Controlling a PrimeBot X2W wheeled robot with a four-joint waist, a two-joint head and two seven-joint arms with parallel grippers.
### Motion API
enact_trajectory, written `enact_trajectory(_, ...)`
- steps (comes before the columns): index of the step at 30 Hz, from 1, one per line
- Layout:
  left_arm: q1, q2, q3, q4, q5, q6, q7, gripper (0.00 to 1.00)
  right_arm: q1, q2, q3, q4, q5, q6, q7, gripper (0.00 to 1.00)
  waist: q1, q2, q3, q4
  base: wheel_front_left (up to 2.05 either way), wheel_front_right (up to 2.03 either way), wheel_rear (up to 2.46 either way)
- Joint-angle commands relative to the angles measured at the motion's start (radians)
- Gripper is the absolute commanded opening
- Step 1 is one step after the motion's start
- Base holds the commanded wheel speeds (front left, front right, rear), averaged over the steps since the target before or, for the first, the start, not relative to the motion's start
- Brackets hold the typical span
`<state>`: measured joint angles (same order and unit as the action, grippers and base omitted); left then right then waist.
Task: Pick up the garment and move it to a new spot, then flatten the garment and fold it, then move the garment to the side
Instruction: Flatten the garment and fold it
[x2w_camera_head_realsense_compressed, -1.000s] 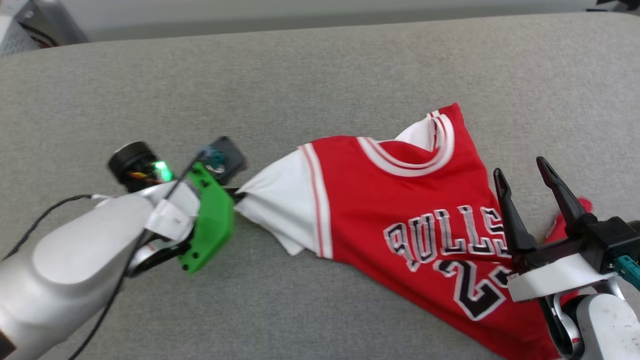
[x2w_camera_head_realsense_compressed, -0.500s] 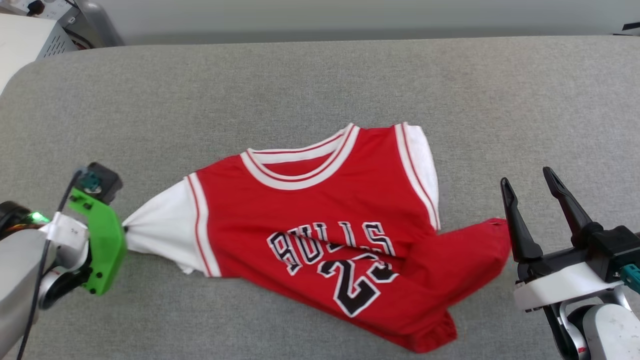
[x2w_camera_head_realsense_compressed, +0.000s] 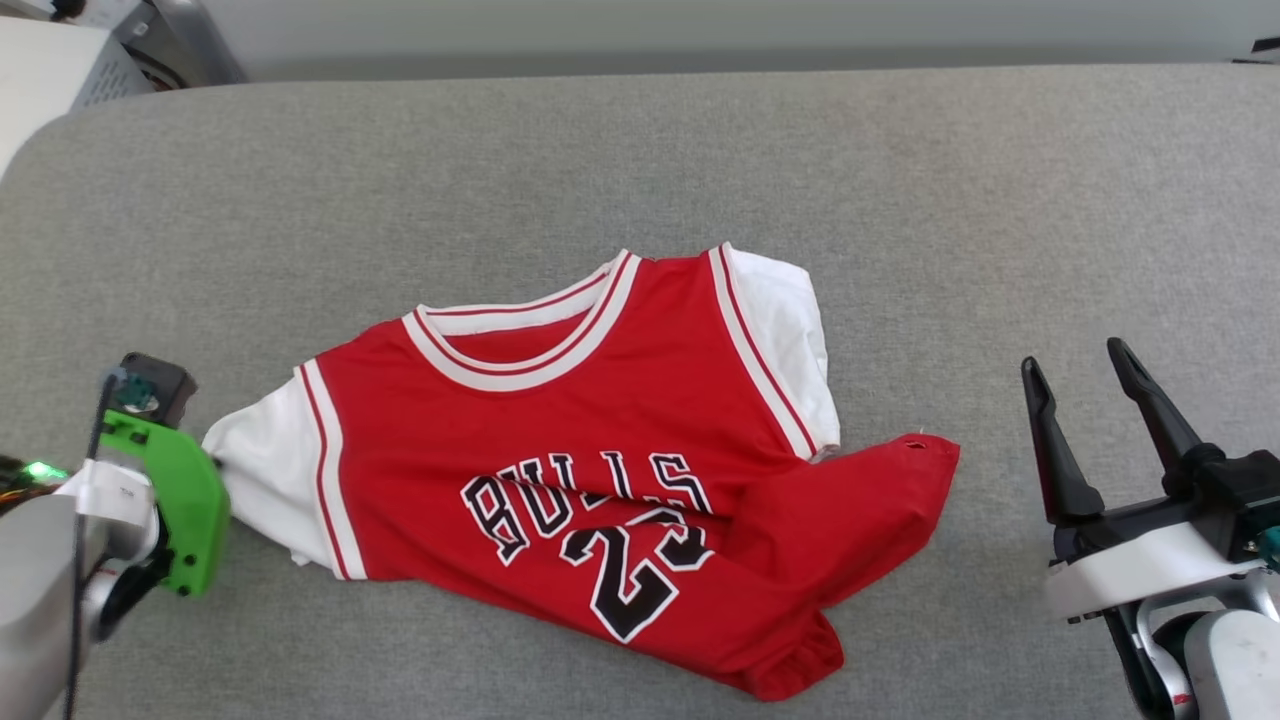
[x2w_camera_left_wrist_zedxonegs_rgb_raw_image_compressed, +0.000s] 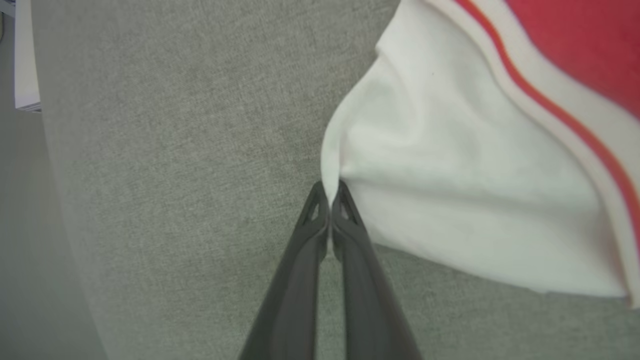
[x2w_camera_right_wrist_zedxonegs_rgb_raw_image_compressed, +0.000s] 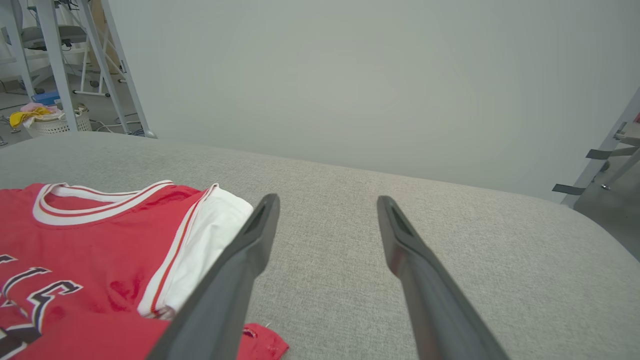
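The garment (x2w_camera_head_realsense_compressed: 600, 420), a red jersey with white sleeves and black "BULLS 23" lettering, lies face up on the grey padded surface (x2w_camera_head_realsense_compressed: 900, 200). Its lower right corner is folded over the front. My left gripper (x2w_camera_left_wrist_zedxonegs_rgb_raw_image_compressed: 330, 192) is just opening at the edge of the garment's white sleeve (x2w_camera_left_wrist_zedxonegs_rgb_raw_image_compressed: 450, 200) at the left, low on the surface. In the head view the arm's green wrist mount (x2w_camera_head_realsense_compressed: 175, 500) hides those fingertips. My right gripper (x2w_camera_head_realsense_compressed: 1073, 357) stands open to the right of the garment, apart from it, with nothing between its fingers (x2w_camera_right_wrist_zedxonegs_rgb_raw_image_compressed: 327, 200). The garment's other sleeve (x2w_camera_right_wrist_zedxonegs_rgb_raw_image_compressed: 200, 240) lies left of it.
The grey surface has a rounded corner at the far left (x2w_camera_head_realsense_compressed: 60, 140), with a white box (x2w_camera_head_realsense_compressed: 50, 60) beyond it. A pale wall runs behind the far edge. Off the surface stand metal frame legs (x2w_camera_right_wrist_zedxonegs_rgb_raw_image_compressed: 55, 60) and a basket of clothes (x2w_camera_right_wrist_zedxonegs_rgb_raw_image_compressed: 50, 122).
The head view has shifted. The garment now lies spread out and apart from my right gripper, which earlier stood over its lettering. My left gripper is starting to let go of the sleeve.
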<state>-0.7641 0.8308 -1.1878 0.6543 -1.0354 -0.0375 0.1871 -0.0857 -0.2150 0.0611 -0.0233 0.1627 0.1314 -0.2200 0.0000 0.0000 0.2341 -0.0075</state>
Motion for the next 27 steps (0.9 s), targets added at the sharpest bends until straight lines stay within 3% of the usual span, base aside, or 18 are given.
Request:
enact_trajectory(1,0.012,-0.024,0.009,0.004,0.018,0.022,-0.054,1.00,0.005,-0.009,-0.007,-0.004,0.001,-0.001,0.003,1.00,0.0000,0.0000,-0.026,0.019,0.00,0.00,0.00)
enact_trajectory(10,0.053,-0.117,0.080,-0.052,0.092,0.210,-0.407,1.00,-0.066,-0.107,-0.019,-0.050,0.003,-0.001,0.051,1.00,0.0000,0.0000,-0.092,0.090,0.00,0.00,0.00)
enact_trajectory(15,0.095,-0.139,0.155,-0.163,0.156,0.334,-0.447,1.00,-0.162,-0.192,0.024,-0.071,0.033,-0.001,0.127,1.00,0.0000,0.0000,-0.093,0.135,0.00,0.00,0.00)
enact_trajectory(18,0.143,-0.154,0.259,-0.284,0.246,0.410,-0.448,1.00,-0.239,-0.257,0.081,-0.068,0.080,-0.001,0.211,1.00,0.0000,0.0000,-0.079,0.165,0.00,0.00,0.00)
enact_trajectory(27,0.343,-0.254,0.524,-0.512,0.513,0.530,-0.449,1.00,-0.482,-0.472,0.410,0.008,0.327,-0.001,0.576,1.00,0.0000,0.0000,-0.013,0.238,0.00,0.00,0.00)
